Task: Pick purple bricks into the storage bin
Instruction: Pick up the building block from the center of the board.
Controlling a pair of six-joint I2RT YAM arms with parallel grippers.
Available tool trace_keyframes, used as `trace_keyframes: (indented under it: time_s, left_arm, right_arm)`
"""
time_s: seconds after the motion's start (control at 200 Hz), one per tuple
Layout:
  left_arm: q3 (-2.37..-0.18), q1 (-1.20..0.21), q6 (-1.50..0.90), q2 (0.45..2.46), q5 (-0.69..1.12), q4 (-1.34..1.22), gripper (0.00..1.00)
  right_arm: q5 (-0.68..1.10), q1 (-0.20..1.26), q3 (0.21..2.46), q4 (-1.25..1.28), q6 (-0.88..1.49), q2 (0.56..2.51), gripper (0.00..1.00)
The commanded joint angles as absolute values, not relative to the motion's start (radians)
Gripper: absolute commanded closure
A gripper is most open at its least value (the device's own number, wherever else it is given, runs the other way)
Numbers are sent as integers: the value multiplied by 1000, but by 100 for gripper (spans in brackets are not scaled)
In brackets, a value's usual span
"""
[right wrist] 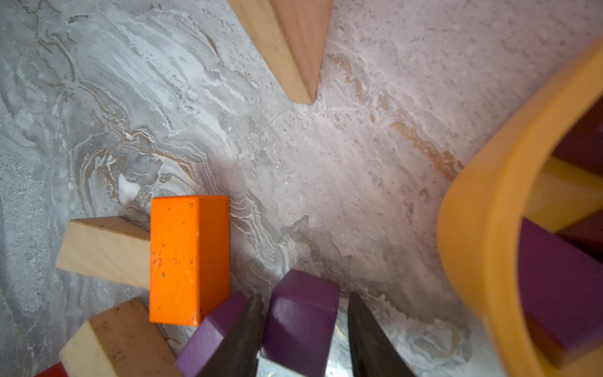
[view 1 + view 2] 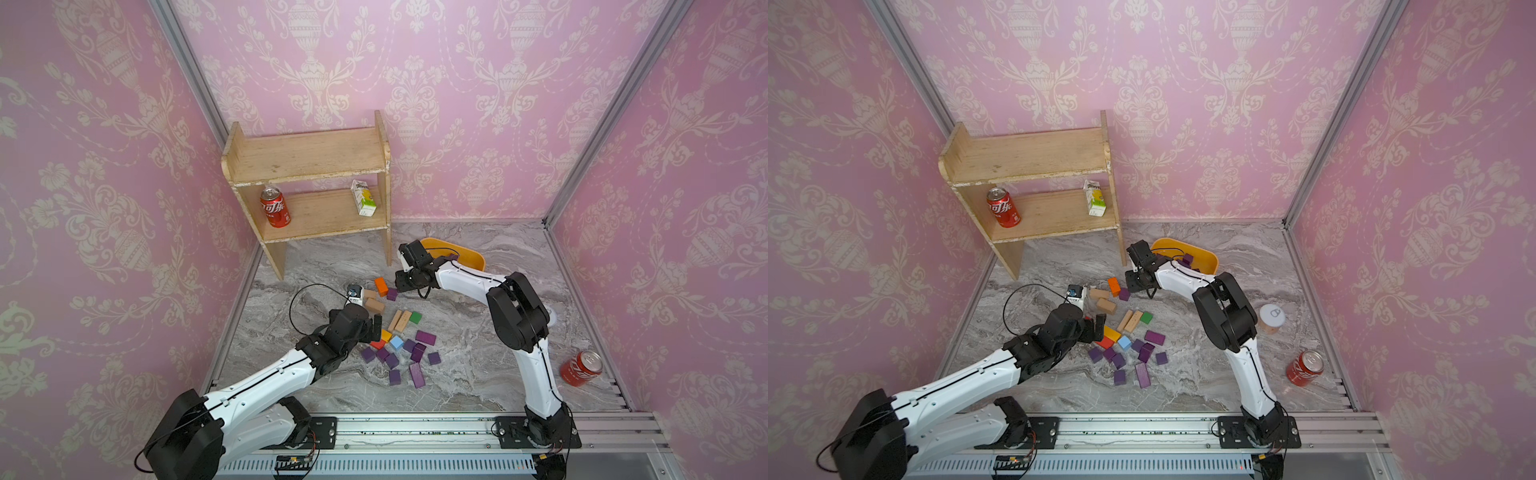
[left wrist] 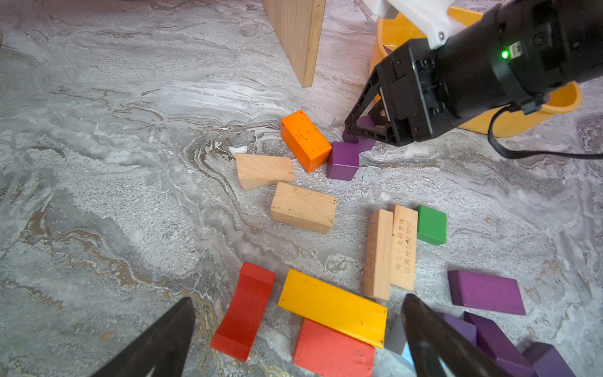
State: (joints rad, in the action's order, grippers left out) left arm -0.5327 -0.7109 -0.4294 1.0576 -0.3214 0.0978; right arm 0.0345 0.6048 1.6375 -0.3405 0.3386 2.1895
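Storage bin (image 2: 476,259) largely behind the right arm (image 2: 465,280)

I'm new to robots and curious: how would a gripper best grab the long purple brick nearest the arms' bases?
Probably from straight above, pinching the brick across its narrow middle: it lies flat on the table, and bare table shows along both long sides.

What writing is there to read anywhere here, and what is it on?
"可口可乐": red can on the shelf.
Two rows of engraved Chinese characters, not surely legible: tan block.
Too blurred or small to read: floor can, carton, cup lid.
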Motion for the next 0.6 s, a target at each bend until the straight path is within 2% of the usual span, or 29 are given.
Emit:
trace_keyframes:
  time_s: [0.0, 0.32, 0.595]
  left_arm:
    - [-555, -706, -442, 1057, -342, 117, 1]
    - [-551, -704, -441, 1053, -346, 120, 1]
    - [-553, -704, -445, 1055, -344, 123, 1]
  right_arm:
    - [7, 612, 1671, -381, 345, 2211, 57]
    - [-49, 613, 1682, -413, 303, 2214, 65]
    - [-51, 613, 1710, -445, 300, 2236, 64]
